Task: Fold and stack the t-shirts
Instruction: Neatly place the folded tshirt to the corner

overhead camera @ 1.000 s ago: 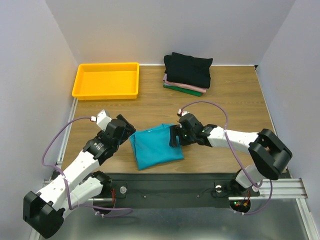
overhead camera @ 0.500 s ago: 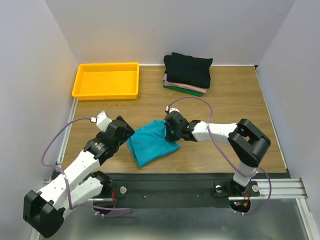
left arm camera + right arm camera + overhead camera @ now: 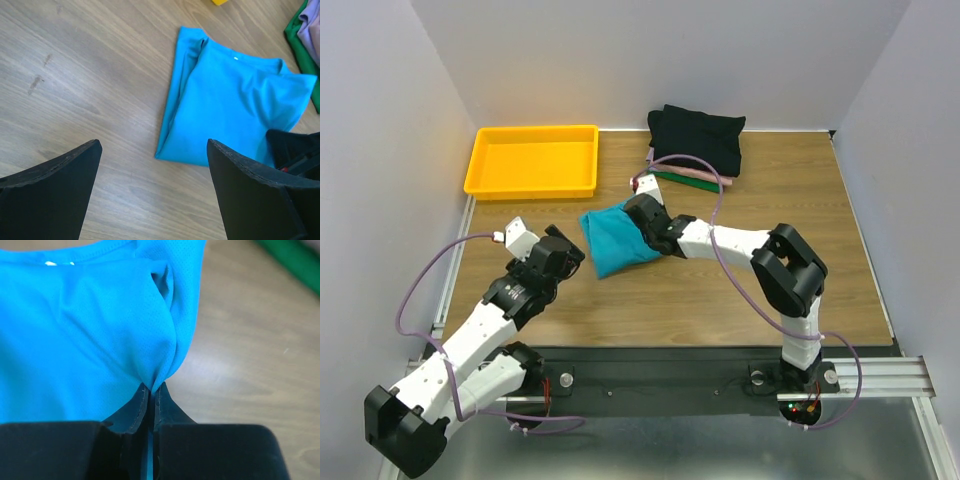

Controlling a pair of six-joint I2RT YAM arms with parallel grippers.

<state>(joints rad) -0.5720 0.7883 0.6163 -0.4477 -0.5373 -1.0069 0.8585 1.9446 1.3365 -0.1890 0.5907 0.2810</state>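
**On the tabletop (image 3: 820, 200), the teal t-shirt (image 3: 615, 240) was held just short of the stack (image 3: 695, 150)**

At the middle of the tabletop the folded teal t-shirt lay mostly flat on the wood. It sat between the left gripper (image 3: 563, 257) on its near-left side and the stack of folded t-shirts at the far edge. The right gripper (image 3: 640, 213) had its fingers pressed together on a bunched fold at the shirt's far-right edge, the side facing the stack. In the right wrist view the cloth rose to a peak right at the closed tips. The left gripper was spread wide over bare wood just beside the shirt's near-left corner and touched nothing.

The coming move looked to turn on one relation. The stack, with the black t-shirt (image 3: 700, 135) on top, lay beyond the right gripper and to its right, near it but apart. The right arm was plainly the nearer one, and the pinched edge would lead the way there.

The shirt's longer side seemed to run near-to-far at a tilt, while the stack ran more left-to-right. Some turning would probably be needed for the shirt to land square on the stack. Held by one bunched edge only, the fold could slump open if lifted. The yellow tray (image 3: 480, 165) stood close to the shirt, at the far left.
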